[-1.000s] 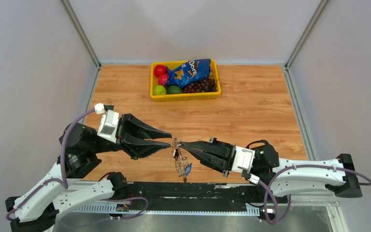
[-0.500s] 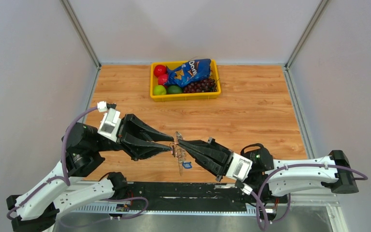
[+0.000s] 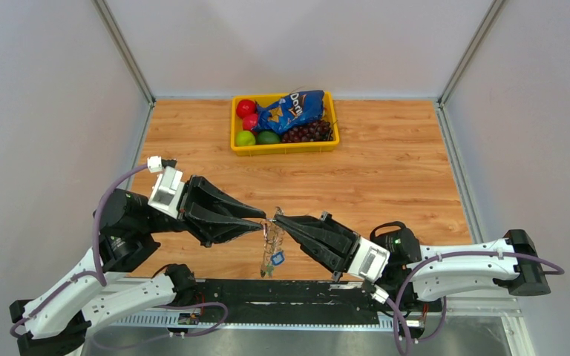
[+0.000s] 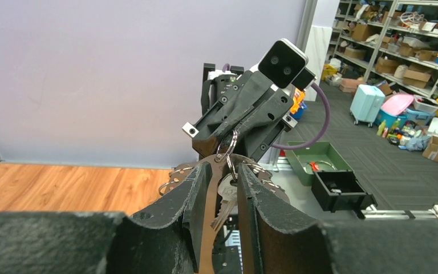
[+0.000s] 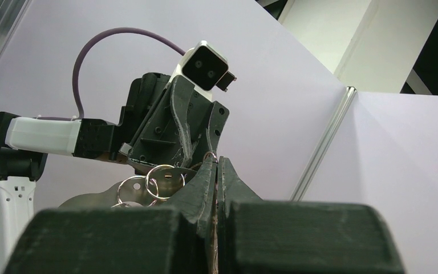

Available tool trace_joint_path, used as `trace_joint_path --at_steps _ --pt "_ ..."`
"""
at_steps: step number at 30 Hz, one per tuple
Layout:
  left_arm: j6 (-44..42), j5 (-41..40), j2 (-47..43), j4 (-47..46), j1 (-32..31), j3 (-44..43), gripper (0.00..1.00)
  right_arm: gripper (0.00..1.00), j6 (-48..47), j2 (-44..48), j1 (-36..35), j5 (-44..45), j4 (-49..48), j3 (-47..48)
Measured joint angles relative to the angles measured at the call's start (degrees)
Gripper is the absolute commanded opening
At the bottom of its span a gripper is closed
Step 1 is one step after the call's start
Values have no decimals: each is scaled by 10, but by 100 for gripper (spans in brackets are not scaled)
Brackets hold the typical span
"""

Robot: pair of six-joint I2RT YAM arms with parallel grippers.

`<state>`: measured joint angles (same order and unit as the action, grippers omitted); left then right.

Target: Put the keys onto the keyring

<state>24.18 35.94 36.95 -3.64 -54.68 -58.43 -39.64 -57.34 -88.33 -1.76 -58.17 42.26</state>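
The keyring [image 3: 269, 248], a silvery band with a small blue piece [image 3: 277, 258], hangs in the air between my two gripper tips. My left gripper [image 3: 262, 221] is nearly closed on its top end. In the left wrist view the band [image 4: 208, 228] lies flat against one finger, and a silvery key [image 4: 226, 191] hangs between the band and the other finger of that gripper [image 4: 225, 166]. My right gripper [image 3: 277, 219] faces it tip to tip, shut on a small split ring [image 4: 226, 149] that carries the key. In the right wrist view that gripper [image 5: 217, 160] has more split rings [image 5: 164, 181] beside it.
A yellow basket [image 3: 282, 148] with fruit, grapes and a blue chip bag [image 3: 291, 110] stands at the back middle of the wooden table. Grey walls close in the left, right and back sides. Both arms meet near the table's front edge.
My right wrist has turned a little, tips still at the keyring. The keyring's lower end has swung left. My left jaws have narrowed.
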Motion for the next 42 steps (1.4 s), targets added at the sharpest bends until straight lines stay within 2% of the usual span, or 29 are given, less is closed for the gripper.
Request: trace_joint_path --at_steps 35,36,39,42 --pt "-1 2 17 1 0 0 26 0 15 10 -9 -57 1 0" --pt "-1 2 16 3 0 0 27 0 15 10 -9 -56 1 0" --pt "-5 -2 4 17 0 0 37 0 13 10 -9 -51 1 0" --pt "-7 -6 -11 28 0 0 41 0 9 14 -9 -43 5 0"
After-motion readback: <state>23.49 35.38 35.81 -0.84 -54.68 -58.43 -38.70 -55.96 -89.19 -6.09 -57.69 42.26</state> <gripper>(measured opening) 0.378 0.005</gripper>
